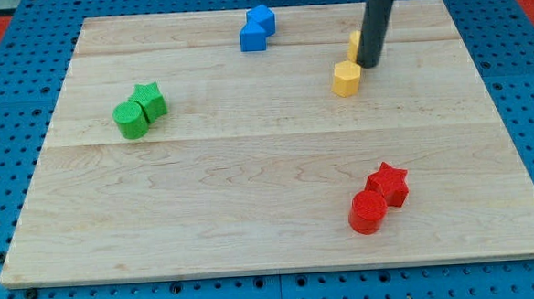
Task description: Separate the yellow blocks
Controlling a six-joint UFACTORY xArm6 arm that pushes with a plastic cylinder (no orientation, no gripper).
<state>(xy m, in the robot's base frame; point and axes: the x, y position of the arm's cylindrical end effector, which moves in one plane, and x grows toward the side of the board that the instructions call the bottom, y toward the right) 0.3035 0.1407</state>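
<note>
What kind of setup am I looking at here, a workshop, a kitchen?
Most likely a lab tabletop rig for pushing tests: a bare wooden board lying on blue pegboard, small coloured blocks in pairs, and my tip just right of the two yellow blocks.

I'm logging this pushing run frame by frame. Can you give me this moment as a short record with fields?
board: wooden board on blue pegboard
my tip: just right of the two yellow blocks
yellow hexagonal block: just below-left of the tip
second yellow block: partly hidden behind the rod, shape unclear
blue blocks: touching pair, view's top
green blocks: touching pair, view's left
red blocks: touching pair, view's bottom right
</note>
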